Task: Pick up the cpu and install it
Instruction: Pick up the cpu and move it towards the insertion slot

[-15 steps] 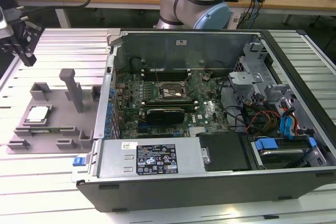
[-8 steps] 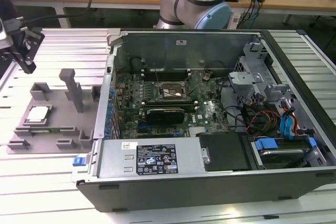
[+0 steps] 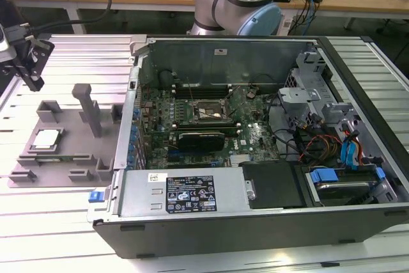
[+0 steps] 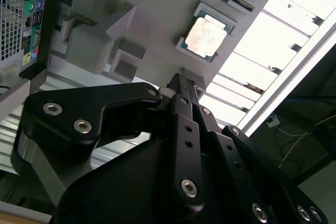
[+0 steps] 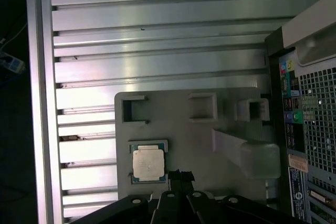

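Note:
The cpu (image 3: 46, 139), a small square chip with a silvery top, lies flat in a recess of a grey fixture (image 3: 64, 158) on the slatted aluminium table at the exterior view's left. Both wrist views show the cpu (image 4: 206, 36) (image 5: 147, 163) in its seat. My gripper (image 3: 36, 83) hangs in the air above and behind the fixture, apart from the chip. In both wrist views the gripper (image 4: 181, 80) (image 5: 178, 174) is shut with nothing in it. The black-framed motherboard socket (image 3: 208, 112) sits inside the open computer case.
The open computer case (image 3: 255, 209) fills the middle and the exterior view's right, its side wall (image 3: 131, 94) right next to the fixture. Grey posts (image 3: 87, 107) rise from the fixture near the chip. Cables and drive bays (image 3: 339, 151) crowd the case's right part.

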You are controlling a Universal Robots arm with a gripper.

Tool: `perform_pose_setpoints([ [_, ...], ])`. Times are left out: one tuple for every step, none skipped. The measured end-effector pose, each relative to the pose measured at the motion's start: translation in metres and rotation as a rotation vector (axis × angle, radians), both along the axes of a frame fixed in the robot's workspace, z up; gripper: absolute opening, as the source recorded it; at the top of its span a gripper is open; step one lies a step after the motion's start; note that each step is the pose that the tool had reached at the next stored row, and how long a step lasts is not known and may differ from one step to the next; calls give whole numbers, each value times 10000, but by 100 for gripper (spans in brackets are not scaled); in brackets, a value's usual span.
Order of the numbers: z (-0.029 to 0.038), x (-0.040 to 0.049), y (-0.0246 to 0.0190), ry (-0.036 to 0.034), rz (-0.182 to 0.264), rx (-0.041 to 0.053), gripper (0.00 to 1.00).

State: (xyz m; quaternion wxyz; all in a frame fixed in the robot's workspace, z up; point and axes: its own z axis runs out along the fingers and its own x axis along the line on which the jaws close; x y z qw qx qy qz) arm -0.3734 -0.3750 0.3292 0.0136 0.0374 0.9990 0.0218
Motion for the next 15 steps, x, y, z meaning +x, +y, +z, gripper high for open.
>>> perform_pose_setpoints([
  [0, 0, 0, 0, 0, 0, 11],
  [0, 0, 0, 0, 0, 0, 11],
  [0, 0, 0, 0, 0, -1, 11],
  [0, 0, 0, 0, 0, -1, 11],
  [0, 0, 0, 0, 1, -1, 11],
  [-1, 0, 0, -1, 0, -1, 11],
  [-1, 0, 0, -1, 0, -1, 11],
  [-2, 0, 0, -1, 0, -1, 11],
  [-5, -10, 0, -4, -1, 0, 11],
  [-8, -24, 0, -7, -1, -1, 11],
  [-14, -38, 0, -9, 0, -1, 11],
  [-29, -53, 0, -13, 0, 0, 11],
  [-45, -65, 0, -15, 0, -1, 11],
  [-65, -76, 0, -19, 0, -1, 11],
  [-81, -85, 0, -21, 0, -1, 11],
])
